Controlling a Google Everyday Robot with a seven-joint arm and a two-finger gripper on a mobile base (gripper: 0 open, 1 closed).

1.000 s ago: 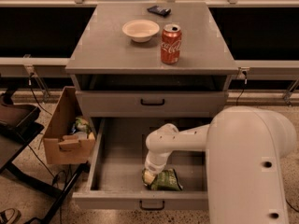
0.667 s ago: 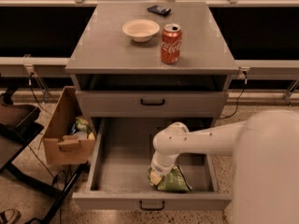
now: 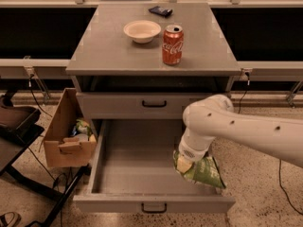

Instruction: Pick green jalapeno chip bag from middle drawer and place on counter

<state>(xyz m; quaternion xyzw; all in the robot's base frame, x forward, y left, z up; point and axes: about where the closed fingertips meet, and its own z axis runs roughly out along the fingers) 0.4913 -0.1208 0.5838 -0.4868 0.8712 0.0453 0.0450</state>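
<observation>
The green jalapeno chip bag [image 3: 202, 170] hangs crinkled from my gripper [image 3: 185, 161], which is shut on its upper left end. The bag is lifted off the floor of the open middle drawer [image 3: 132, 160] and sits over the drawer's right wall, near its front right corner. My white arm reaches in from the right. The counter [image 3: 109, 51] lies above, at the back of the drawer.
On the counter stand a red soda can [image 3: 172, 44], a pale bowl [image 3: 142, 31] and a small dark object [image 3: 161, 11]. A shut upper drawer front [image 3: 142, 105] sits above the open one. A cardboard box [image 3: 66, 136] with items stands on the floor at the left.
The bag lay on the drawer floor with my gripper on it; now it is lifted. My arm has moved right and up with the bag.
</observation>
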